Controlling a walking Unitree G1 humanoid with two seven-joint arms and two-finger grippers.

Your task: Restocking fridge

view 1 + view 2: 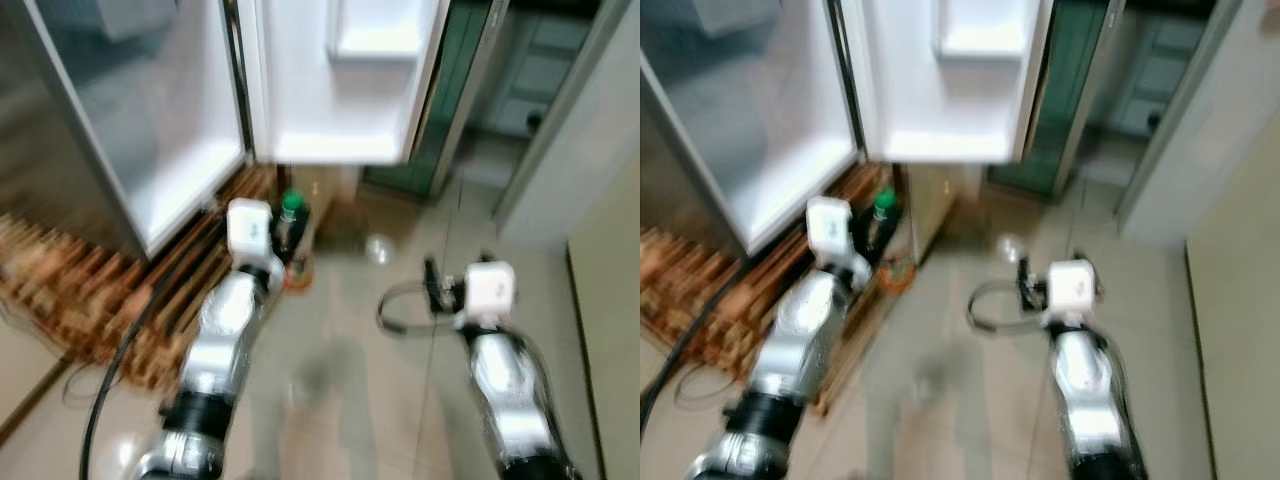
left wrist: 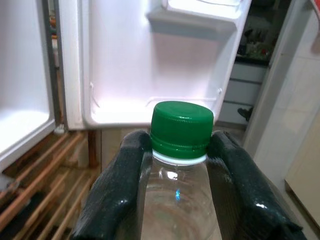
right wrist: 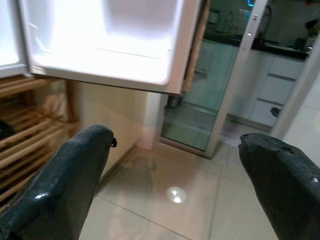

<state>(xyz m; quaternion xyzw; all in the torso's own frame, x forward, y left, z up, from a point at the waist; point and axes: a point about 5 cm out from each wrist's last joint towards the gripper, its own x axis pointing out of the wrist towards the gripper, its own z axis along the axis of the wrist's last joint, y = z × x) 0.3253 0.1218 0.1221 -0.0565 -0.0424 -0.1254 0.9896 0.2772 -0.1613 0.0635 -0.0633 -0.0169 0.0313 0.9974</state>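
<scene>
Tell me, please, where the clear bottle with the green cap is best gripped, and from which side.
Grip the clear bottle on its neck just below the green cap, fingers on two opposite sides, as the left gripper does now. The bottle stands upright, and the wider cap above the fingers probably helps stop it slipping down.

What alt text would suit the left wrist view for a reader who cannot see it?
The left end effector grips a clear bottle with a green cap just below the cap. Beyond it stands an open white fridge door with an empty lower shelf.
</scene>
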